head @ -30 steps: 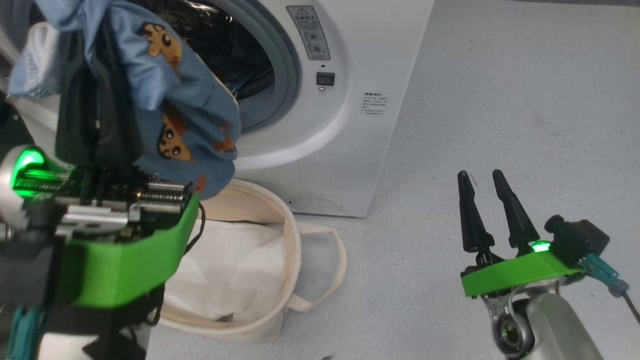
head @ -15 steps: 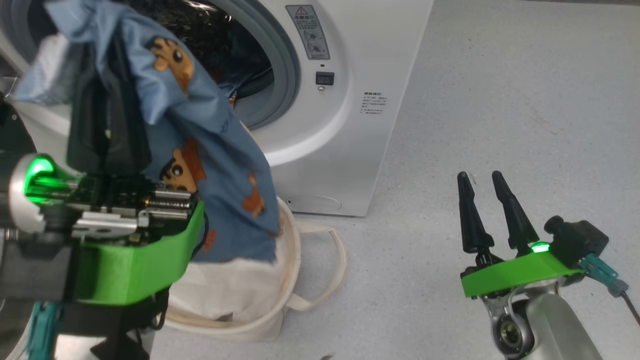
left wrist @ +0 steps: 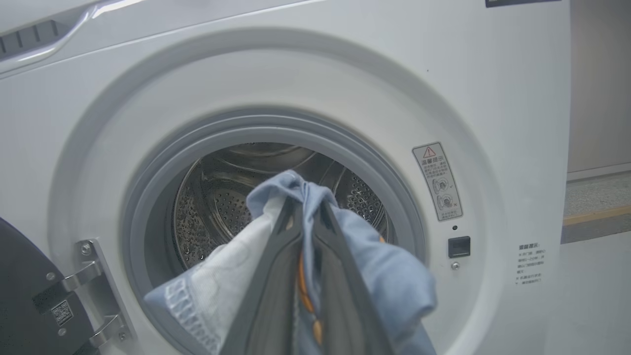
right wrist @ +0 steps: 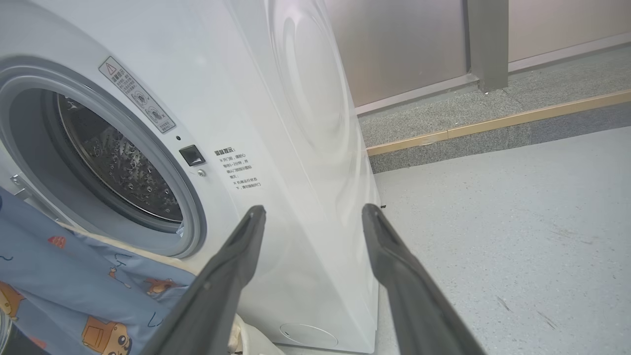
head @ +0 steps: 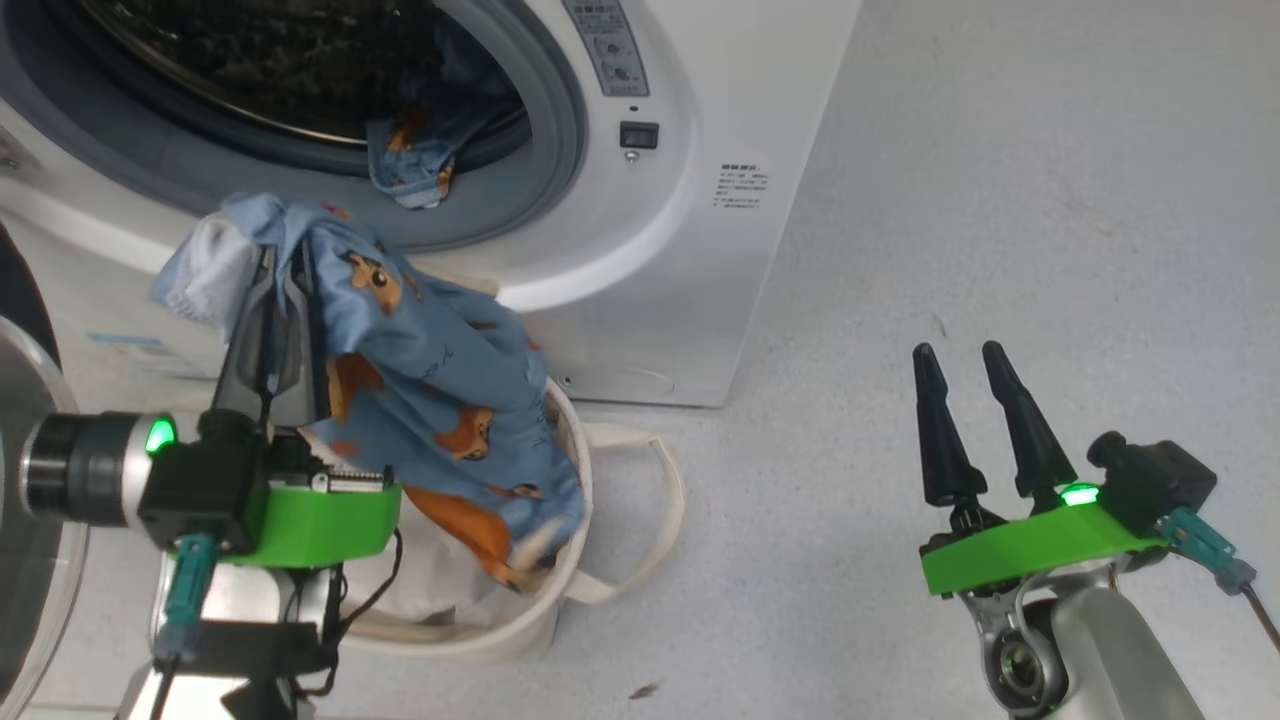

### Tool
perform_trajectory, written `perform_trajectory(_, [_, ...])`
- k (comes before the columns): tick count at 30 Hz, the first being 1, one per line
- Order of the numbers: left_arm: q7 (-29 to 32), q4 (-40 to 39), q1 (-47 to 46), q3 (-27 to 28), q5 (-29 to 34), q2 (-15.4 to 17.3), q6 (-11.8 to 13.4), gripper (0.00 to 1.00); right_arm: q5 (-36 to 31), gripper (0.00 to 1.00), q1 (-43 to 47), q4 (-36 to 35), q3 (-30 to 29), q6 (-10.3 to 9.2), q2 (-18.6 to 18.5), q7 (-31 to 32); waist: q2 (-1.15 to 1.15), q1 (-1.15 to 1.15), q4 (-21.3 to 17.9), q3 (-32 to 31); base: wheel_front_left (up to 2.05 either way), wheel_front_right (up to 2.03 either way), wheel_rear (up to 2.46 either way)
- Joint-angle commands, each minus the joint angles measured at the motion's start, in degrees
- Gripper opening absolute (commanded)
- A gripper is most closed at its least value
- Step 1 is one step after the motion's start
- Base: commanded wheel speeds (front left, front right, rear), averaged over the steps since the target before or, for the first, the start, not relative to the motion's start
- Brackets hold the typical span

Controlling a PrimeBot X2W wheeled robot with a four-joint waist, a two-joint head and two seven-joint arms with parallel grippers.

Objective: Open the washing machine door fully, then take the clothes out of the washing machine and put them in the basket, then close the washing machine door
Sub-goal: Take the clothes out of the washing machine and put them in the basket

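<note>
The washing machine [head: 720, 100] stands with its round opening uncovered; the washing machine door [head: 25, 560] is swung out at the far left, and its black rim and hinge [left wrist: 29, 301] show in the left wrist view. My left gripper [head: 285, 262] is shut on light blue clothes [head: 450, 420] printed with orange figures. That garment hangs from the fingertips [left wrist: 300, 207] in front of the drum [left wrist: 217, 207], and its lower end lies inside the cream basket [head: 565, 600]. More clothes [head: 415, 165] hang over the drum's lip. My right gripper [head: 965, 350] stands open and apart over the floor, empty [right wrist: 315, 209].
The basket sits on the grey floor right below the machine's front, one loop handle [head: 670, 500] lying towards my right arm. In the right wrist view a raised kerb with a tan strip [right wrist: 493, 128] runs behind the machine [right wrist: 296, 98].
My left gripper has come down and away from the drum opening with the blue garment, whose lower end has dropped into the basket. The head view has tilted slightly. The right arm is unmoved.
</note>
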Motion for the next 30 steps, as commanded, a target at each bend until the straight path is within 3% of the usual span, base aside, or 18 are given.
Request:
perform_trajectory(1, [-0.02, -1.39, -0.68, 1.70, -0.02, 1.60, -0.20, 0.00, -0.39, 1.00, -0.19, -2.18, 1.23, 0.06, 0.16, -0.70, 0.00, 0.00, -0.09, 0.71, 0.00, 0.00, 0.00])
perform_trajectory(13, [-0.02, 8.41, -0.65, -1.06, 0.57, 0.53, -0.88, 0.00, -1.05, 1.00, -2.11, -3.04, 1.35, 0.06, 0.16, -0.70, 0.00, 0.00, -0.46, 5.63, 0.00, 0.00, 0.00])
perform_trajectory(30, [-0.02, 32.06, -6.01, -0.53, -1.57, -1.92, -3.38, 0.00, -1.63, 1.00, -4.98, -3.76, 0.45, 0.06, 0.16, -0.70, 0.00, 0.00, -1.96, 11.68, 0.00, 0.00, 0.00])
